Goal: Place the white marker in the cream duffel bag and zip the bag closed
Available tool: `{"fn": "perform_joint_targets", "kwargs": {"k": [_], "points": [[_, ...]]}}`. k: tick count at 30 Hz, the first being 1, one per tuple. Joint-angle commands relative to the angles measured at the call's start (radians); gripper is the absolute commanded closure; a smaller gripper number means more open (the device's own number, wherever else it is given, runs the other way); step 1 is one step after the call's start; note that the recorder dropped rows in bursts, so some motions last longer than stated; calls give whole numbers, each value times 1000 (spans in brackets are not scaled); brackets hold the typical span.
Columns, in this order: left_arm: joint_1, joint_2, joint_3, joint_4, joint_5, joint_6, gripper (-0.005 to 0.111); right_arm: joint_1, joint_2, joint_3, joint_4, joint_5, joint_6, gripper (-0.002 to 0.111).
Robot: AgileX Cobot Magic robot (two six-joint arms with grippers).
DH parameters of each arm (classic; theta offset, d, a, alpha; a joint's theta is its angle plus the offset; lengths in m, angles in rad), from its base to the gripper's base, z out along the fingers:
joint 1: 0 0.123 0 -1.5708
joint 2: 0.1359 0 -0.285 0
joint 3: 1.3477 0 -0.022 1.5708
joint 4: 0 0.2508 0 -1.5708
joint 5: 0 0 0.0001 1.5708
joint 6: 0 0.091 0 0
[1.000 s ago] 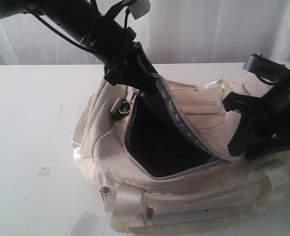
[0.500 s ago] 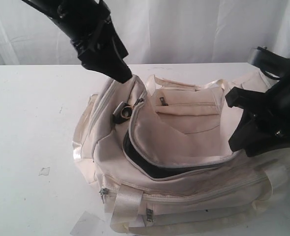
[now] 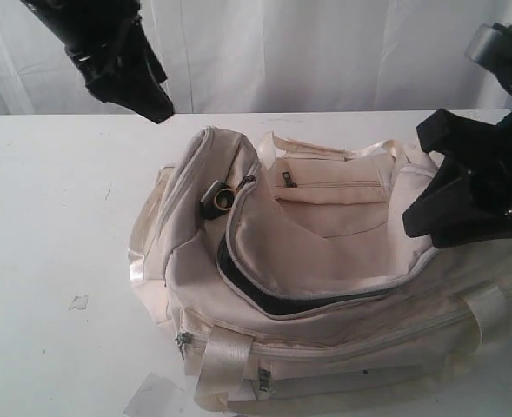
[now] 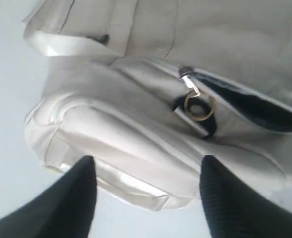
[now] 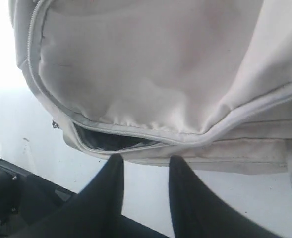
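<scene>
Exterior view: the large soft cream fabric duffel bag (image 3: 325, 252) sits on the plain white table (image 3: 56, 217). Its top flap lies slack over the mouth, leaving only a dark curved slit of black lining (image 3: 273, 300) showing. The slim white marker appears nowhere. My guess is it sits inside under that flap, but I cannot confirm it.

The black left gripper (image 3: 147, 100) hangs high above the bag's left end, well clear of the fabric and carrying nothing. The black right gripper (image 3: 429, 221) is raised off the bag's right end, moving up and clear of it. The round metal zip-pull ring (image 3: 216, 201) rests on the left shoulder of the bag, free for the taking.

Left wrist view: the left gripper (image 4: 146, 166) has its 2 dark fingers spread wide with nothing between them. The bag (image 4: 111, 124) lies below, and the ring (image 4: 199, 106) is off to one side rather than between the fingers. The gripper is drawing back, up and away from the pull.

Right wrist view: the right gripper (image 5: 146, 159) has its 2 fingers partly apart, with bare table showing through the gap. The tips appear near the bag's (image 5: 150, 74) lower seam, just beside the open slit (image 5: 111, 141).
</scene>
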Motion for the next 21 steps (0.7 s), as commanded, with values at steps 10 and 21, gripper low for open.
{"fn": "perform_joint_targets", "kwargs": {"k": [10, 21], "points": [[270, 72, 0, -467, 41, -46, 84, 4, 168, -2, 313, -331, -243, 108], [253, 276, 0, -536, 67, -265, 37, 289, 337, -2, 672, -432, -837, 108]]}}
